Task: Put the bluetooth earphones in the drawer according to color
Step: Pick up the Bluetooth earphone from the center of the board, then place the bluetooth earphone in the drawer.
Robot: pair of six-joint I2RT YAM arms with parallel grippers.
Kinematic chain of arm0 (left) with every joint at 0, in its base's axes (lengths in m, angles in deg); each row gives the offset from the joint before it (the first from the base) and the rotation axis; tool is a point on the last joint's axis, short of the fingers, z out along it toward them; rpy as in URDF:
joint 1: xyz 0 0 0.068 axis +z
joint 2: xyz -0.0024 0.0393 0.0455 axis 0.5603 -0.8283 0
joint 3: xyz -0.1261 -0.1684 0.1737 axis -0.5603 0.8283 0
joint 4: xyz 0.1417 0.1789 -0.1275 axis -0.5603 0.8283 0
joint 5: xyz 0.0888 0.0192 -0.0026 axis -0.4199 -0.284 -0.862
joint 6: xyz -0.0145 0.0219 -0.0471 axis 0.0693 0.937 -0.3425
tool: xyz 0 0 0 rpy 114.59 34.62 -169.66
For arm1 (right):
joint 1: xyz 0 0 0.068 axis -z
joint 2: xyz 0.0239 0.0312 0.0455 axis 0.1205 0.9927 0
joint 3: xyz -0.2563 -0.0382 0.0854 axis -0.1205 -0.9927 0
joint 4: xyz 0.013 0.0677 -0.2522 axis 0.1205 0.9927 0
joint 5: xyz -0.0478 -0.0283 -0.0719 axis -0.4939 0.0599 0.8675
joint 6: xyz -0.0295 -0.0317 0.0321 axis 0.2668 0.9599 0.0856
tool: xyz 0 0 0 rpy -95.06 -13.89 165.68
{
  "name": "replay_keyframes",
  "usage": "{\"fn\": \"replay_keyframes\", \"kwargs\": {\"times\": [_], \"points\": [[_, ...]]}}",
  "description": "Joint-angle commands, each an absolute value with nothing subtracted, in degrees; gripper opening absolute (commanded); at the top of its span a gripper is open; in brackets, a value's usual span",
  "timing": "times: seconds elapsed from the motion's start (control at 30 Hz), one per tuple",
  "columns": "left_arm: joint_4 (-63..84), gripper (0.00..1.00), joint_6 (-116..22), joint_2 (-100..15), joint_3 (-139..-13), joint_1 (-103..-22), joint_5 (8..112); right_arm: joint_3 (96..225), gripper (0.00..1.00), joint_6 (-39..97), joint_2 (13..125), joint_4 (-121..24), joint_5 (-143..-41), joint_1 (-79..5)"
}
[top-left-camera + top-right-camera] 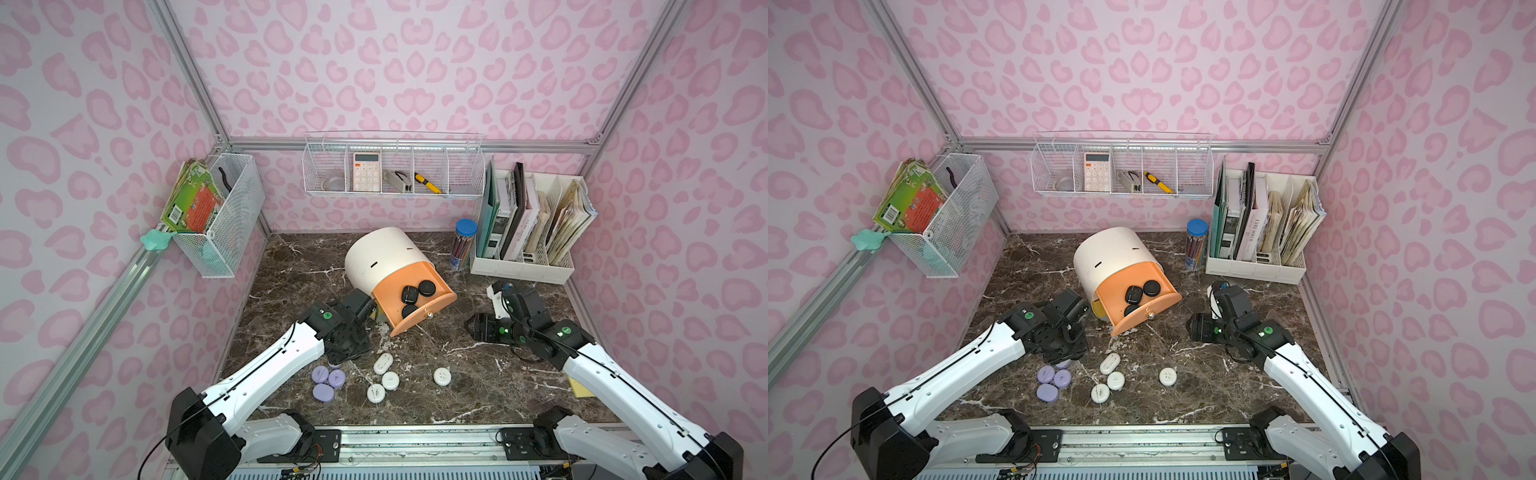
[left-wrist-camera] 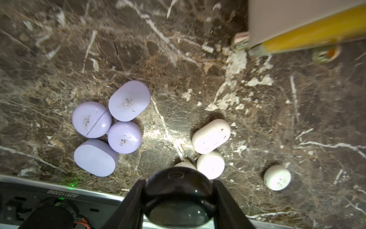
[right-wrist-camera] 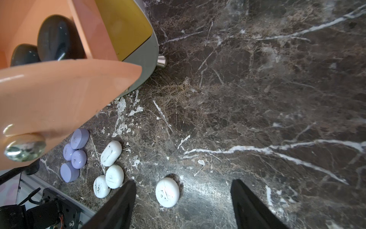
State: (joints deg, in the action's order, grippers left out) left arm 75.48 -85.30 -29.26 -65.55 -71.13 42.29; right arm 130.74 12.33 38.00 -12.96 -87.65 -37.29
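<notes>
The drawer is a white round-topped cabinet [image 1: 382,255] at the middle of the table, with its peach tray [image 1: 419,318] pulled out. Three black earphones [image 1: 409,294] lie in that tray. My left gripper [image 2: 179,198] is shut on another black earphone [image 2: 178,190]. It hangs above the table just left of the cabinet [image 1: 1096,266], over several lavender earphones [image 2: 91,119]. Several white earphones [image 1: 390,380] lie on the marble nearer the front. My right gripper [image 3: 183,182] stands open, high over one lone white earphone [image 3: 167,192], to the right of the tray.
A white file rack [image 1: 523,266] with books and a blue-capped pencil tube [image 1: 463,245] stand at the back right. Wire baskets hang on the left wall [image 1: 224,216] and the back wall [image 1: 395,174]. A yellow note [image 1: 582,388] lies by the right arm.
</notes>
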Motion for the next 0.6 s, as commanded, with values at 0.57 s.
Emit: {"fn": "replay_keyframes", "kwargs": {"times": [0.57], "points": [[71.5, 0.21, -71.3, -42.8, -93.0, -71.1, 39.6, 126.1, 0.78, 10.8, 34.9, -15.6, -90.1, -37.3]]}}
